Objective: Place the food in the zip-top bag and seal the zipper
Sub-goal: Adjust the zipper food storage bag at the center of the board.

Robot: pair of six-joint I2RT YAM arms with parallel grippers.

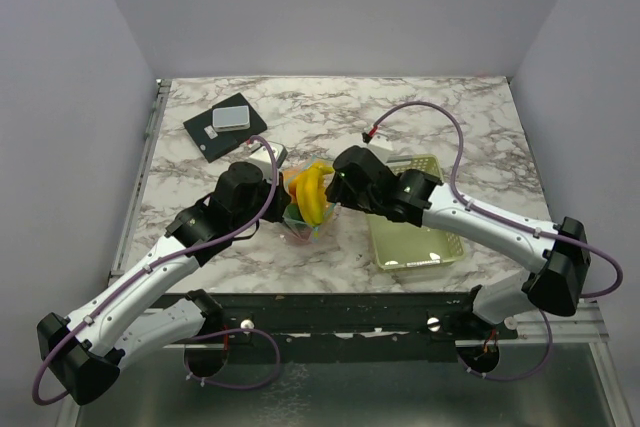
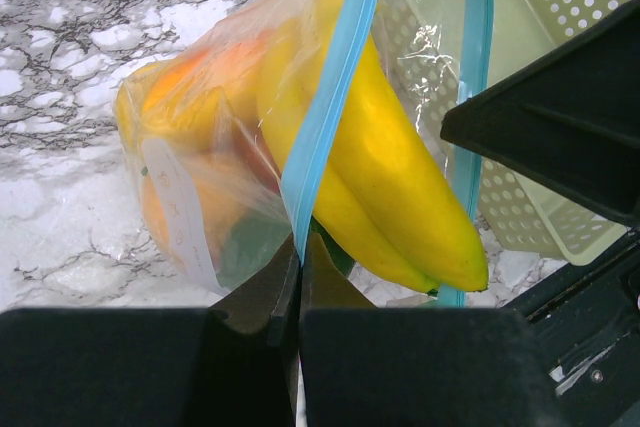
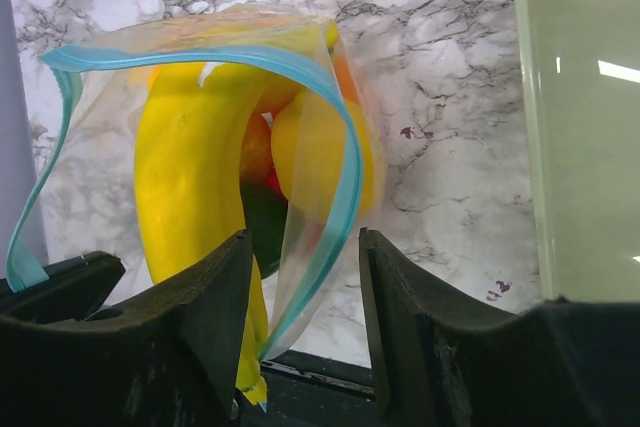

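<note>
The left jaws are clenched on the zipper (image 2: pixel 325 107), pinching the light blue strip near the middle of one lip. The right jaws stand apart astride the opposite lip, film between them but not pinched. The zip-top bag (image 1: pixel 305 212) hangs between the two arms over the middle of the surface (image 1: pixel 450 117), just left of the pale green basket (image 1: pixel 415 242). I judge the bag light, thin and floppy. The film will slide and crumple if I grab it, so the stiffer blue strip is the only sensible hold, and a firm pinch near its ends should do. The toy fruit looks glossy and hard, so it will probably shift inside when I tilt the bag. The bag holds a yellow banana (image 2: pixel 390 167), an orange piece (image 2: pixel 180 77), more yellow, and something dark green low down. The banana lies right in the gaping mouth, its tip near the rim, so I reckon it must sink deeper before the strip can meet. In the part of the basket that the right arm leaves showing, I see no fruit.
</note>
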